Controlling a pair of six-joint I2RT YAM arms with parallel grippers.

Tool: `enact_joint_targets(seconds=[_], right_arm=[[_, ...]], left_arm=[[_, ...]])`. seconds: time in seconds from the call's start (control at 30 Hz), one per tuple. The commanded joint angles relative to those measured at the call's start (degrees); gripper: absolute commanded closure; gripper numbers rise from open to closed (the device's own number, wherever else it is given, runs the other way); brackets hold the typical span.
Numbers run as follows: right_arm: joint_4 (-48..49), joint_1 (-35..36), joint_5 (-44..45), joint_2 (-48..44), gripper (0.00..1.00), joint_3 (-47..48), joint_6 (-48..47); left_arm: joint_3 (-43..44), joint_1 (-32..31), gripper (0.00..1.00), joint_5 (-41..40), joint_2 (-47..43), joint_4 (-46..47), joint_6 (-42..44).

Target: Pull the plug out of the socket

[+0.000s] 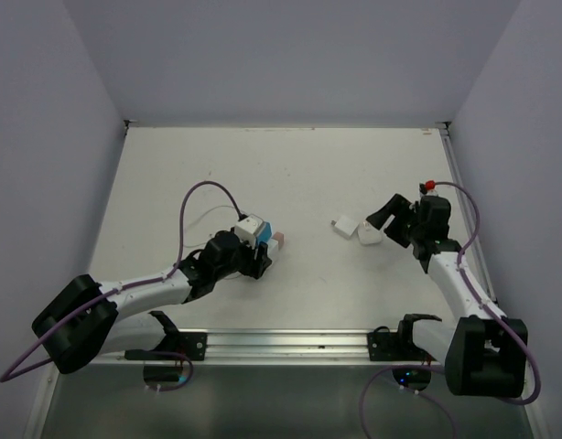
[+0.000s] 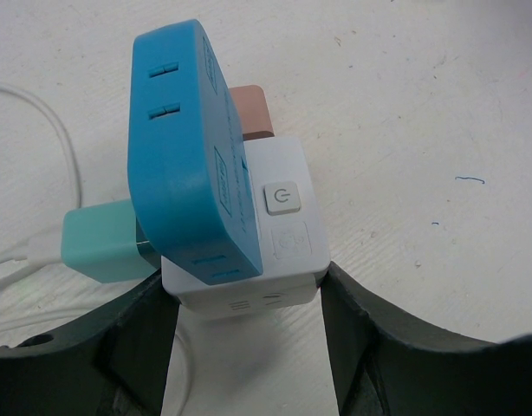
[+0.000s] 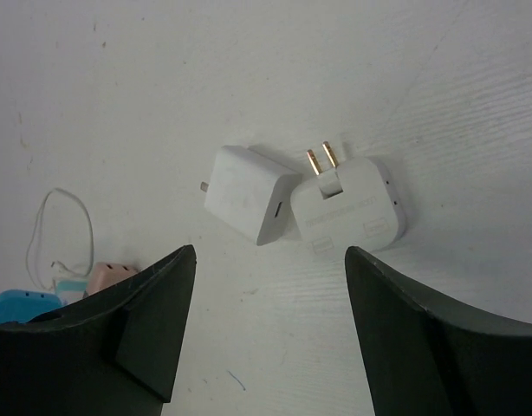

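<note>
The white cube socket (image 2: 288, 225) lies on the table left of centre (image 1: 251, 226). A blue plug (image 2: 184, 147) sits in its top face, a teal plug (image 2: 101, 243) in its left face and a pinkish-brown plug (image 2: 253, 108) in its far face. My left gripper (image 2: 244, 290) is shut on the socket's near end, one finger against each side; in the top view it (image 1: 253, 249) is just below the socket. My right gripper (image 3: 270, 260) is open and empty, low over the table at the right (image 1: 380, 227).
Two flat white square plugs (image 3: 249, 195) (image 3: 353, 212) lie side by side just ahead of the right gripper, also seen from above (image 1: 343, 225) (image 1: 368, 238). A thin white cable (image 2: 62, 147) runs from the teal plug. The white walls enclose the table.
</note>
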Motion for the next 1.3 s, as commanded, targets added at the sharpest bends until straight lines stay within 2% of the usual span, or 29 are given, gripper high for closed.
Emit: enact_joint_targets(seconds=[0.0,0.03,0.1,0.13,0.2,0.33,0.6,0.73,0.9,1.07,1.27], right_arm=[[0.60,1.29,-5.24,-0.80,0.26,1.81,-2.35],[0.96,1.73,-5.69,-0.72,0.26,1.55,-2.35],[1.31,2.61,-5.87,-0.63,0.27,1.02,-2.79],[1.66,2.61,-5.95,-0.63,0.27,0.75,-2.88],[2.10,4.71,-5.96,-0.80,0.27,0.32,-2.97],[2.28,5.51,-6.13,-0.72,0.28,0.22,-2.88],[3.42,7.09,-7.01,-2.21,0.28,-1.09,-2.62],[3.51,7.62,-7.36,-3.09,0.28,-1.97,-2.62],[3.95,7.88,-7.97,-3.79,0.28,-2.50,-2.53],[4.21,8.32,-8.33,-4.58,0.28,-2.76,-2.44],[4.48,8.59,-8.68,-4.85,0.28,-3.03,-2.18]], left_arm=[[0.35,0.22,0.84,-2.89,-0.83,2.64,2.45],[0.44,0.22,0.71,-3.68,-0.75,2.46,2.54],[0.44,0.22,0.60,-5.44,-0.92,2.03,2.45],[0.44,0.22,0.47,-5.71,-1.09,1.94,2.19],[0.53,0.13,0.32,-6.15,-1.80,1.50,1.75],[0.79,0.22,0.20,-7.38,-3.29,0.01,1.22],[1.23,0.22,0.10,-16.42,-5.75,-4.74,-2.72],[2.02,0.30,0.07,-17.93,-7.07,-9.48,-6.51],[1.14,0.57,0.03,-27.76,-9.97,-14.84,-11.59],[1.67,2.06,0.03,-31.27,-11.99,-19.24,-15.39],[4.66,5.40,0.02,-36.29,-10.33,-27.76,-23.29]])
